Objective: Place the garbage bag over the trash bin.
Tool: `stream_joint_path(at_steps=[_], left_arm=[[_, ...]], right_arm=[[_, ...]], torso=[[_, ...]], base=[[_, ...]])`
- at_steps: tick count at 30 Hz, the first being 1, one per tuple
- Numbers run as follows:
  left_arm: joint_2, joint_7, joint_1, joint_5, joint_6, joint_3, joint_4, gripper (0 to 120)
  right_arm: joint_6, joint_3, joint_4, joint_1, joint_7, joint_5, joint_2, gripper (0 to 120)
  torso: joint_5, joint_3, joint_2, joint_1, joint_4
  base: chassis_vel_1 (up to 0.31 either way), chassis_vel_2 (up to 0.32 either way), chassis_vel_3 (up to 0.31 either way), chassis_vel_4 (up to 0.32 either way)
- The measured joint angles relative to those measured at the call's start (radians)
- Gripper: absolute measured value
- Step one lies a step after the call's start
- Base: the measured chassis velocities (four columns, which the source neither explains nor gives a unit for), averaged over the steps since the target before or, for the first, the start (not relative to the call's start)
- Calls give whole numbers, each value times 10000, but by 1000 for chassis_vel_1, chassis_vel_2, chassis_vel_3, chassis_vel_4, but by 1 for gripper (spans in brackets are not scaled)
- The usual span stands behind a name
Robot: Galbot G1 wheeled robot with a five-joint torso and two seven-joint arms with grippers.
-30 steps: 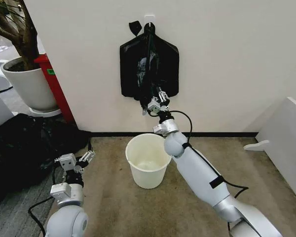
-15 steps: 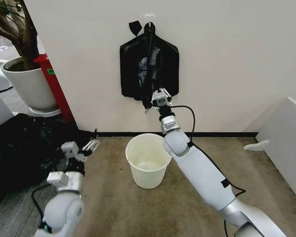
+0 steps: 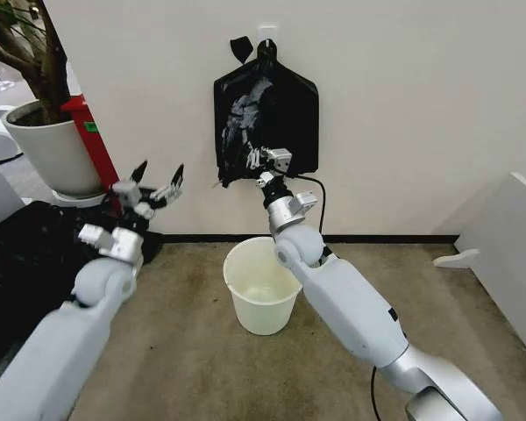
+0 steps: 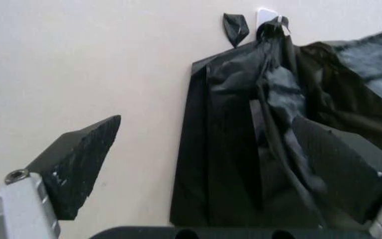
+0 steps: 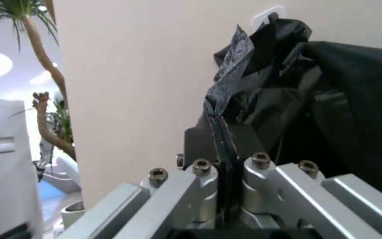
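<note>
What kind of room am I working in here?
Probably an indoor office or lab corner: carpeted floor, plain white wall hung with a bundle of black bags, a potted plant, and a white trash bin.

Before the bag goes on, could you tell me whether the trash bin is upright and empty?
Upright and empty: the trash bin stands on the floor, mouth up, with its bare inside showing.

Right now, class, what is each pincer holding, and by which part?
The right pincer pinches the garbage bag at its lower edge. The left pincer is open, holding nothing.
</note>
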State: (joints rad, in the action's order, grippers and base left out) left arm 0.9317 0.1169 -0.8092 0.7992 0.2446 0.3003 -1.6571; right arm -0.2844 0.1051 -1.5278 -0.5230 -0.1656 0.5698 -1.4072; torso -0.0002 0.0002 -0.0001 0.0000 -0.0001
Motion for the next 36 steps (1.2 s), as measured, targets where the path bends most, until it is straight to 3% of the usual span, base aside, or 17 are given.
stream_joint_path(at_steps=[9,15,18,24,34,36], left_arm=[[99,1123,2511,406,-138,-2030,1878,100],[660,1425,3953,-583,-130,-3425,3102,100],[809,1509,4203,-782,-106,-3594,3313,100],[1441,1798,4751,-1356,53,-3812,3871,78],[1680,1771,4614,-1522,94,-3725,3886,46],[1686,1728,4578,-1537,90,-3681,3886,34]], right_arm=[[-20,-245,18,-143,76,-326,28,0],[-19,-346,12,-234,156,-495,2,0],[-19,-348,12,-234,167,-527,2,0],[-28,-406,32,-234,182,-720,15,0],[-49,-446,47,-251,197,-813,75,0],[-62,-446,45,-255,198,-847,83,0]], torso=[[3,-1,0,0,-2],[2,-1,0,0,0],[0,0,0,0,-1],[3,-2,0,0,-1],[2,-1,0,0,1],[1,-2,0,0,1]], base=[[0,0,0,0],[0,0,0,0],[0,0,0,0],[0,0,0,0],[0,0,0,0],[0,0,0,0]])
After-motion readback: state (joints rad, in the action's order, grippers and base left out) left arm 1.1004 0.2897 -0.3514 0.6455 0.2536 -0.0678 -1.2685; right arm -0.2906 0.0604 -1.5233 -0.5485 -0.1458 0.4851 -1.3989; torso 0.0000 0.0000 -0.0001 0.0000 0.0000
